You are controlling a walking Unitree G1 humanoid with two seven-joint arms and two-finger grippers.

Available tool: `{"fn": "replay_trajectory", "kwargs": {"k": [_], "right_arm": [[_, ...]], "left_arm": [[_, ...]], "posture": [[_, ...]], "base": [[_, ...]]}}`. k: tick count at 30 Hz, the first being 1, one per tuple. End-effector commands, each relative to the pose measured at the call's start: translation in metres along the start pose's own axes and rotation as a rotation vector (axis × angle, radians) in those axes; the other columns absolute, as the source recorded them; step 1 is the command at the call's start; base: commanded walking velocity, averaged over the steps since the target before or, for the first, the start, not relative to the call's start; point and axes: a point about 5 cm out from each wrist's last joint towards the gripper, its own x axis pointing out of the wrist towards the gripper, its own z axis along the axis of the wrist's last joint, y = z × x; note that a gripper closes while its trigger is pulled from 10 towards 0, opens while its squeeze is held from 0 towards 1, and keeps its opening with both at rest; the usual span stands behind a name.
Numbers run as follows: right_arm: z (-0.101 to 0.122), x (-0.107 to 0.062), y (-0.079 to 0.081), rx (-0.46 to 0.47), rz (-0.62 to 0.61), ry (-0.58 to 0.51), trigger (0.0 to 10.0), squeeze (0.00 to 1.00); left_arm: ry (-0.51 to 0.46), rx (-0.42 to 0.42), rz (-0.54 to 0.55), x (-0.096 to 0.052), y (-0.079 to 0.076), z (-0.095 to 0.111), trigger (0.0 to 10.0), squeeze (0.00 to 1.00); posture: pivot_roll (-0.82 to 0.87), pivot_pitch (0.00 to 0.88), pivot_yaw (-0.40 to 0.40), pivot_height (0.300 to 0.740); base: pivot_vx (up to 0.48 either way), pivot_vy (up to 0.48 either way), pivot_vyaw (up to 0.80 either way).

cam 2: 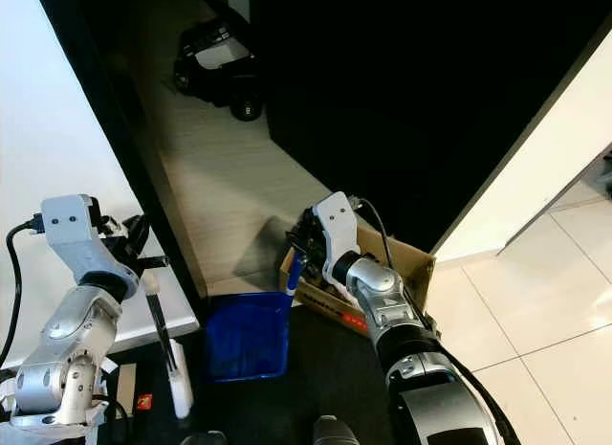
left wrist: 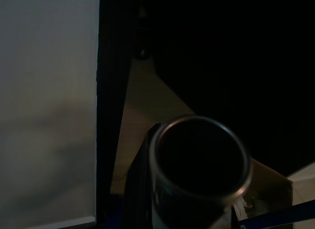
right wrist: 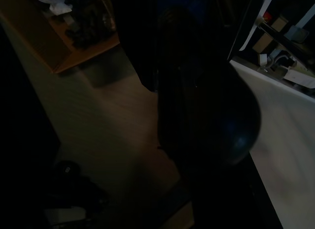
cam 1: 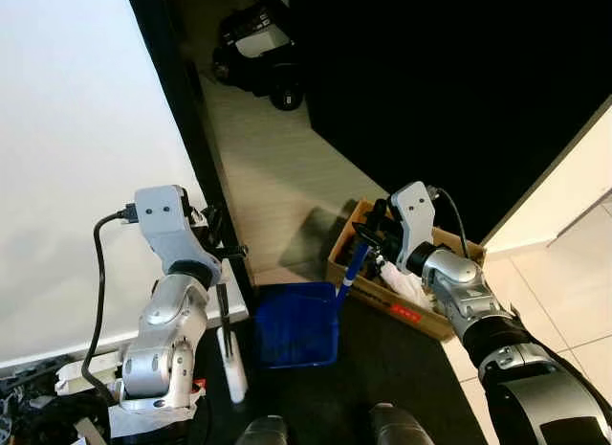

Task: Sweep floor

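Left eye view: right gripper [cam 1: 371,236] jaws hold blue dustpan [cam 1: 296,323] handle; left gripper [cam 1: 222,236] jaws hold broom [cam 1: 229,342]

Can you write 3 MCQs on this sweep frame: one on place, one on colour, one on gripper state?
1. Where is the cardboard box?
A. on the white surface
B. on the floor, on the dustpan's right
C. inside the dustpan

2. What colour is the dustpan?
A. blue
B. red
C. green

3. What is the left gripper doing?
A. hanging open and idle
B. gripping the box
C. shut on the broom handle

Answers:
1 B: the box stands on the floor on the dustpan's right.
2 A: pan and its handle, held by the right gripper, are blue.
3 C: the fingers close round the dark stick above the white broom head.
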Motion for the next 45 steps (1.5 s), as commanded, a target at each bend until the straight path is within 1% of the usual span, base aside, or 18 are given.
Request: {"fn": "replay_trajectory", "kwargs": {"k": [1, 12, 29, 40, 45], "right_arm": [[0.0025, -0.0007, 0.0, 0.02, -0.011, -0.03, 10.0, 0.0], [0.0009, -0.0013, -0.0003, 0.018, -0.01, -0.021, 10.0, 0.0], [-0.0013, -0.0026, -0.0004, 0.024, -0.016, -0.015, 10.0, 0.0], [-0.0016, -0.0031, -0.0014, 0.024, -0.023, -0.014, 10.0, 0.0], [0.0003, -0.0043, -0.0059, 0.019, -0.041, -0.018, 10.0, 0.0]], "left_arm": [[-0.007, 0.005, -0.006, 0.0003, -0.002, 0.0024, 10.0, 0.0], [-0.007, 0.007, 0.001, 0.0007, -0.0007, 0.0014, 10.0, 0.0], [-0.002, 0.012, 0.002, 0.0007, 0.0, 0.0004, 10.0, 0.0], [-0.008, 0.02, -0.008, 0.0006, -0.0004, 0.0015, 10.0, 0.0], [-0.005, 0.03, -0.048, 0.0002, -0.0026, 0.0015, 10.0, 0.0]], "posture": [[0.07, 0.049, -0.02, 0.74], [0.07, 0.039, -0.02, 0.74], [0.06, 0.047, -0.016, 0.74], [0.07, 0.051, -0.016, 0.74], [0.07, 0.051, -0.014, 0.74]], "base": [[0.0, 0.439, 0.0], [0.0, 0.438, 0.0], [0.0, 0.437, 0.0], [0.0, 0.0, 0.0], [0.0, 0.0, 0.0]]}}
